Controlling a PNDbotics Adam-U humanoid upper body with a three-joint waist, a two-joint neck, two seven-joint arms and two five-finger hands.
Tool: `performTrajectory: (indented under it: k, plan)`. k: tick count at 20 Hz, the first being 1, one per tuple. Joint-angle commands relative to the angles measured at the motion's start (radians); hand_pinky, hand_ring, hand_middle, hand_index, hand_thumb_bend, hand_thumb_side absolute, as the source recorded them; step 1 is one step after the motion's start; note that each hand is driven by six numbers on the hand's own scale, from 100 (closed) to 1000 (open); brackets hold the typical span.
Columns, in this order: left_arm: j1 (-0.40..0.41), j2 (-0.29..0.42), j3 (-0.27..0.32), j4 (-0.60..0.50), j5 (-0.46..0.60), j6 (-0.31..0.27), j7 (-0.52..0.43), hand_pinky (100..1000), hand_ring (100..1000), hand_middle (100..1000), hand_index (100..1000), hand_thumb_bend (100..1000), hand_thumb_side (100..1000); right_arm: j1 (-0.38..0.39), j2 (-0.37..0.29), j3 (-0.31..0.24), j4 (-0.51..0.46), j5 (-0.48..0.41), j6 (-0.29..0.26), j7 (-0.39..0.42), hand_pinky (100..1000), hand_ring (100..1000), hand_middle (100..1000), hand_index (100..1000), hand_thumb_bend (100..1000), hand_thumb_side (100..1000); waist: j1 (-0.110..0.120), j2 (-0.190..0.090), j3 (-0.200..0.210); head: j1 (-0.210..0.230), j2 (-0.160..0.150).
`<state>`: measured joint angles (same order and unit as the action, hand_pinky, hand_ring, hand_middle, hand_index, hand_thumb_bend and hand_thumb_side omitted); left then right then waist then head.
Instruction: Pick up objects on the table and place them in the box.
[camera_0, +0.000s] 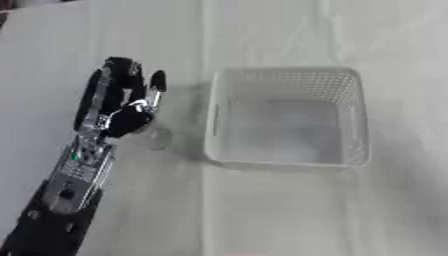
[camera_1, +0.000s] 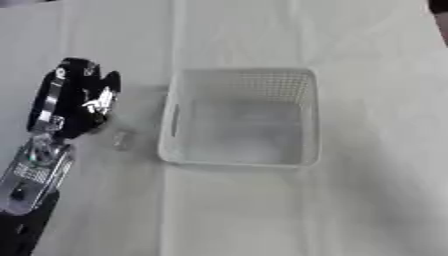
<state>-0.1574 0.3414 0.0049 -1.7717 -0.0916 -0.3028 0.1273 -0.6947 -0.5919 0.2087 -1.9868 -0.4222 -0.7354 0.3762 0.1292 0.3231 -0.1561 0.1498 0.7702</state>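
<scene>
A small clear, glass-like object (camera_0: 157, 138) stands on the white tablecloth just left of the white plastic basket (camera_0: 350, 80). The basket's perforated walls enclose a bare floor with nothing visible inside. My left hand (camera_0: 122, 107) reaches in from the lower left and hovers beside the clear object, just up and to its left. Its fingers (camera_0: 157, 81) are loosely bent and its thumb (camera_0: 133, 120) points up, away from the object. Nothing shows between the fingers and thumb. My right hand appears in neither view.
The white cloth (camera_0: 289, 210) covers the whole table, with creases running away from me. My left forearm (camera_0: 74, 175) lies along the lower left. A dark shape (camera_1: 439, 6) sits at the far right corner.
</scene>
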Motion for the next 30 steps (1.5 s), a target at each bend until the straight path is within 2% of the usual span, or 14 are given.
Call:
performTrajectory:
  k: [1,12,13,14,16,17,18,20,22,23,24,25,26,30]
  plan:
    - [-0.002,0.025,0.01,-0.027,-0.006,-0.003,-0.007,100,100,100,172,100,329,-0.007,-0.018,-0.007,-0.013,-0.006,-0.1,0.108,283,418,699,478,100,954,-0.003,-0.022,0.005,-0.002,0.0]
    - [0.002,0.045,0.032,-0.042,-0.011,-0.007,0.004,100,100,100,193,100,368,-0.001,-0.012,-0.009,-0.013,-0.009,-0.09,0.111,277,411,690,462,100,959,-0.004,-0.035,0.017,-0.005,0.0]
    - [0.004,0.052,0.034,-0.048,-0.014,-0.015,0.007,100,100,100,247,100,268,-0.002,-0.013,-0.009,-0.013,-0.009,-0.09,0.111,277,411,689,461,100,960,-0.004,-0.035,0.018,-0.005,0.0]
    - [0.006,0.066,0.038,-0.062,-0.031,-0.031,0.004,100,155,234,395,100,187,-0.002,-0.014,-0.009,-0.013,-0.01,-0.091,0.111,277,411,688,459,100,960,-0.004,-0.036,0.019,-0.007,0.0]
    - [0.011,0.096,0.049,-0.093,-0.084,-0.061,-0.022,100,346,414,545,100,291,-0.001,-0.015,-0.01,-0.013,-0.01,-0.091,0.11,276,411,687,457,100,960,-0.004,-0.038,0.021,-0.008,0.0]
    - [0.014,0.108,0.057,-0.109,-0.119,-0.071,-0.04,100,364,431,557,100,300,0.0,-0.016,-0.01,-0.013,-0.01,-0.091,0.11,276,410,687,457,100,960,-0.004,-0.038,0.022,-0.008,0.0]
    - [0.015,0.13,0.072,-0.133,-0.171,-0.082,-0.06,206,472,521,618,258,375,0.002,-0.017,-0.01,-0.013,-0.009,-0.09,0.111,274,409,687,455,100,959,-0.003,-0.039,0.025,-0.01,0.0]
    - [0.02,0.156,0.096,-0.183,-0.279,-0.091,-0.084,265,506,546,628,382,445,0.006,-0.018,-0.01,-0.013,-0.007,-0.089,0.112,273,407,687,453,100,958,-0.001,-0.04,0.028,-0.011,0.0]
    - [0.024,0.171,0.109,-0.217,-0.366,-0.096,-0.084,301,526,563,645,464,477,0.009,-0.018,-0.01,-0.013,-0.006,-0.088,0.114,272,407,686,450,100,958,-0.001,-0.041,0.03,-0.012,0.0]
    - [0.024,0.174,0.113,-0.223,-0.4,-0.1,-0.079,287,518,555,634,430,467,0.01,-0.019,-0.01,-0.013,-0.005,-0.088,0.115,272,407,686,451,100,958,-0.002,-0.041,0.031,-0.012,0.0]
    - [0.025,0.179,0.115,-0.226,-0.433,-0.104,-0.077,389,577,615,710,601,534,0.01,-0.019,-0.01,-0.013,-0.005,-0.088,0.115,272,406,684,446,100,958,-0.002,-0.041,0.031,-0.013,0.0]
    - [0.027,0.184,0.118,-0.227,-0.469,-0.106,-0.083,380,570,608,704,588,527,0.011,-0.02,-0.011,-0.013,-0.004,-0.088,0.116,272,406,684,447,100,958,-0.003,-0.041,0.031,-0.014,0.0]
    - [0.029,0.189,0.118,-0.228,-0.503,-0.106,-0.093,476,639,684,775,695,590,0.011,-0.02,-0.011,-0.013,-0.004,-0.089,0.116,271,405,682,444,100,958,-0.003,-0.041,0.032,-0.014,0.0]
    - [0.035,0.232,0.101,-0.228,-0.618,-0.097,-0.197,534,688,739,846,735,685,0.011,-0.022,-0.01,-0.013,-0.003,-0.09,0.117,271,404,680,439,100,958,-0.002,-0.041,0.033,-0.014,0.0]
